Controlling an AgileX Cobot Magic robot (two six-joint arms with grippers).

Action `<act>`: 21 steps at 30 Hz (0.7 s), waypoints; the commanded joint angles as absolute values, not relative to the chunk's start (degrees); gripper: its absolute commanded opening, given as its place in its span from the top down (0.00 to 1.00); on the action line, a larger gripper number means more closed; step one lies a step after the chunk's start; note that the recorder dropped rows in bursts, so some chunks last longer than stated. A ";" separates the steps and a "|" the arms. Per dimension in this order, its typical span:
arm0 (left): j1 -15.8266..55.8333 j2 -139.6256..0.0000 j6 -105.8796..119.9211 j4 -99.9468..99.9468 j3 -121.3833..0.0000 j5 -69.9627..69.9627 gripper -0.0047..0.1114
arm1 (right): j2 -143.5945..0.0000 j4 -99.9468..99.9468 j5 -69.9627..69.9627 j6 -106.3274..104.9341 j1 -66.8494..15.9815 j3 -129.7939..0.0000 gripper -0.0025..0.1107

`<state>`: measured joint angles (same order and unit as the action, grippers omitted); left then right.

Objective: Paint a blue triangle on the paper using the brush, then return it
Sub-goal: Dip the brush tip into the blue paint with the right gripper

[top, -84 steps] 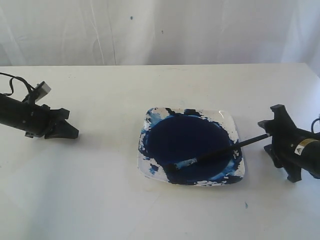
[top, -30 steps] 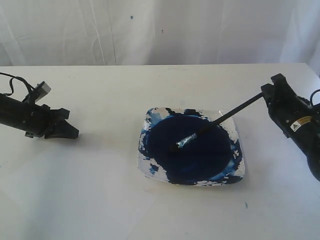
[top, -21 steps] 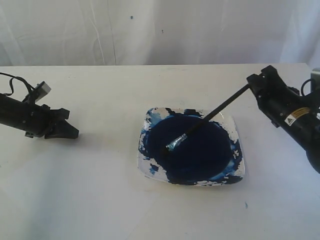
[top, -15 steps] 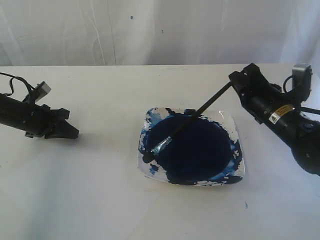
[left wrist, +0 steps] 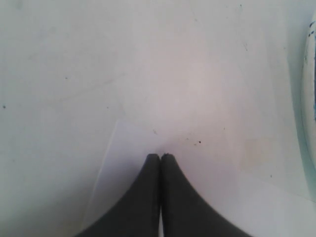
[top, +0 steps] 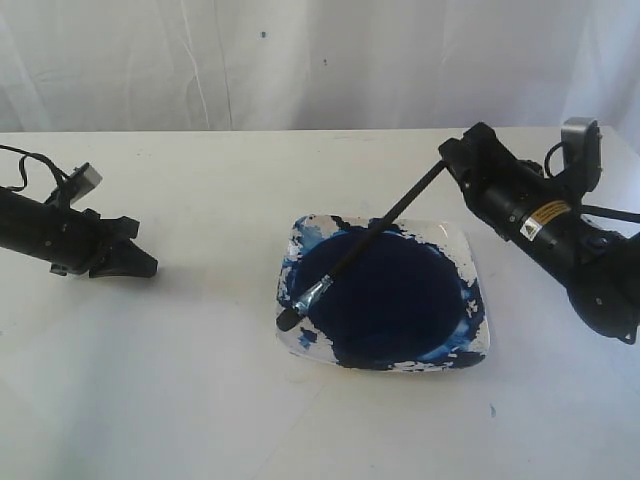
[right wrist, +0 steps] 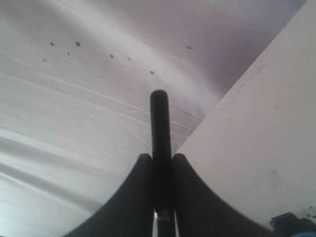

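My right gripper [top: 452,162] is shut on the upper end of the black-handled brush [top: 370,236], at the back right above the table. The brush slants down to the left across the dish. Its silver ferrule and dark bristle tip [top: 288,320] are at the dish's left rim. In the right wrist view the handle [right wrist: 159,123] stands clamped between the fingers of the right gripper [right wrist: 160,159]. My left gripper [top: 146,268] lies shut and empty at the far left. In its wrist view the left gripper [left wrist: 160,156] rests near a corner of the paper [left wrist: 207,173]. No blue triangle is in view.
A square white dish [top: 456,240], smeared with blue, holds a round dark navy paint pool [top: 395,295] in the middle of the table. Its rim also shows in the left wrist view as the dish edge [left wrist: 311,98]. A white curtain hangs behind the table.
My right gripper has risen and swung left and back with the brush. The bristle tip slid from the pool's front left edge to the dish's left rim. The left arm has not moved.
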<state>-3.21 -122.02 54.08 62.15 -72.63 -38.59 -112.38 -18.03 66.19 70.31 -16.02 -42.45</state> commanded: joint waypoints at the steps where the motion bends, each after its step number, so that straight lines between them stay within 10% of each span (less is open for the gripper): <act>1: -3.25 -122.34 54.17 61.63 -72.65 -38.58 0.96 | -111.93 -17.79 64.03 69.14 -16.26 -42.75 0.98; 21: -3.25 -122.34 54.17 61.63 -72.65 -38.58 0.96 | -112.04 -17.59 61.16 64.21 -18.29 -42.75 0.98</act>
